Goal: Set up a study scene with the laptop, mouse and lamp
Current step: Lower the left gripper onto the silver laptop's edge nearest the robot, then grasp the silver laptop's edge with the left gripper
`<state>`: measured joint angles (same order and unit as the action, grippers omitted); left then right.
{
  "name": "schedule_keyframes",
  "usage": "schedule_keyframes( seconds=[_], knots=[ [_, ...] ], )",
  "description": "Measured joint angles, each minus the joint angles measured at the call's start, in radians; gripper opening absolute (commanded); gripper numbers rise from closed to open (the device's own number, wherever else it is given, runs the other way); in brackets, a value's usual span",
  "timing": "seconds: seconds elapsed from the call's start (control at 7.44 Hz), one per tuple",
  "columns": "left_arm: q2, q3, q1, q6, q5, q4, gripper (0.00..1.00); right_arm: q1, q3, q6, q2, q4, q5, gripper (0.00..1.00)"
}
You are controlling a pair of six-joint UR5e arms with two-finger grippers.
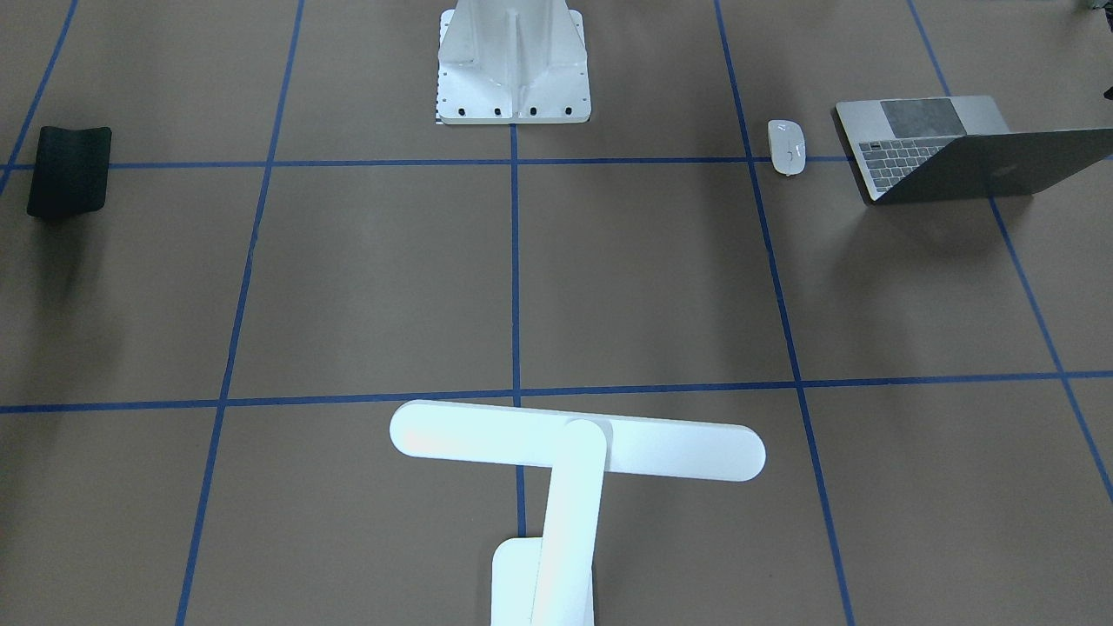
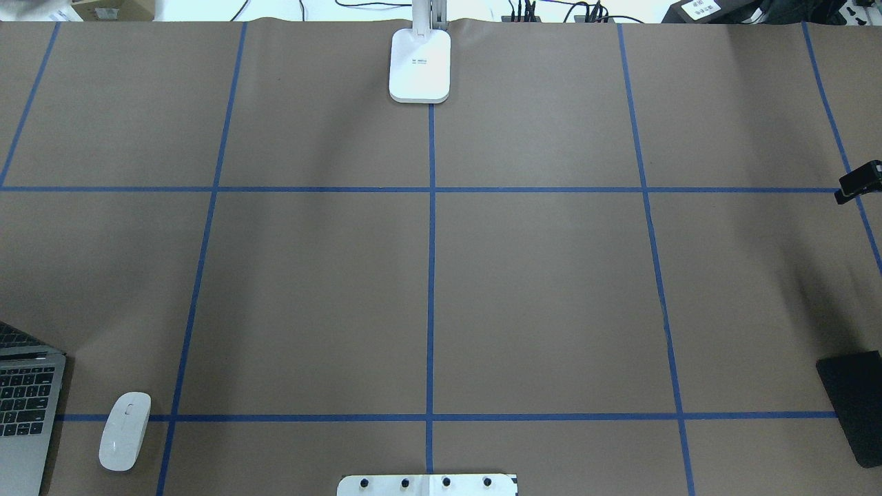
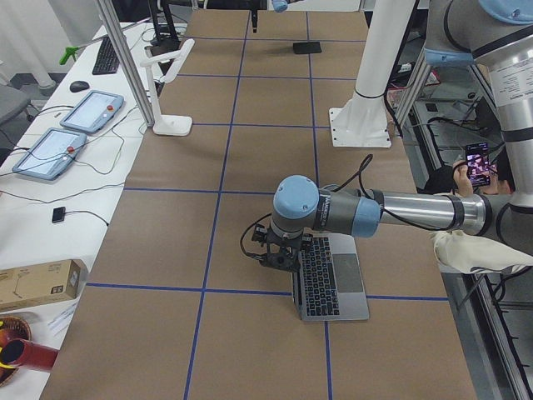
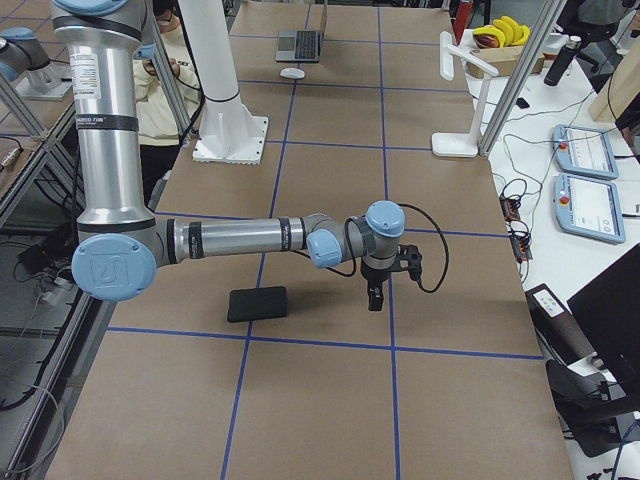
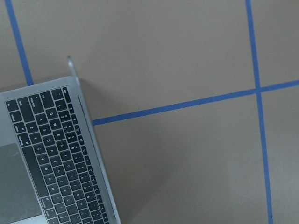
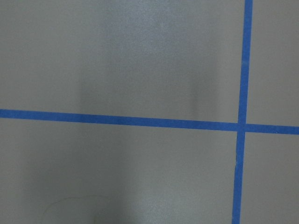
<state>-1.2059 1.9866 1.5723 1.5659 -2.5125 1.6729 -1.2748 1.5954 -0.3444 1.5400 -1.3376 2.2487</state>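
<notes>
The laptop (image 1: 956,152) stands open at the table's near left corner, also in the overhead view (image 2: 24,406) and the left wrist view (image 5: 46,158). The mouse (image 1: 787,146) lies just beside it (image 2: 125,430). The lamp (image 1: 574,461) stands at the far middle edge, its base (image 2: 420,65) on the centre line. My left gripper (image 3: 279,254) hovers by the laptop's far edge; it is open. My right gripper (image 4: 378,285) points down over bare table beyond the black mat; it is open. Neither wrist view shows fingers.
A black flexible mat (image 1: 69,169) lies at the near right edge (image 2: 854,406). The white ribbed pedestal (image 1: 513,61) stands at the robot's base. Blue tape lines grid the brown table. Tablets and cables lie on a side bench (image 4: 590,180) past the far edge.
</notes>
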Motion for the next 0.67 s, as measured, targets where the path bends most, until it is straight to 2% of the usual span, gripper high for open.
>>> schedule_keyframes(
  seconds=[0.67],
  knots=[
    [0.008,-0.053,-0.106,0.032,0.001,0.032,1.00,0.002,0.029,0.009,0.022,0.003,0.001,1.00]
  ],
)
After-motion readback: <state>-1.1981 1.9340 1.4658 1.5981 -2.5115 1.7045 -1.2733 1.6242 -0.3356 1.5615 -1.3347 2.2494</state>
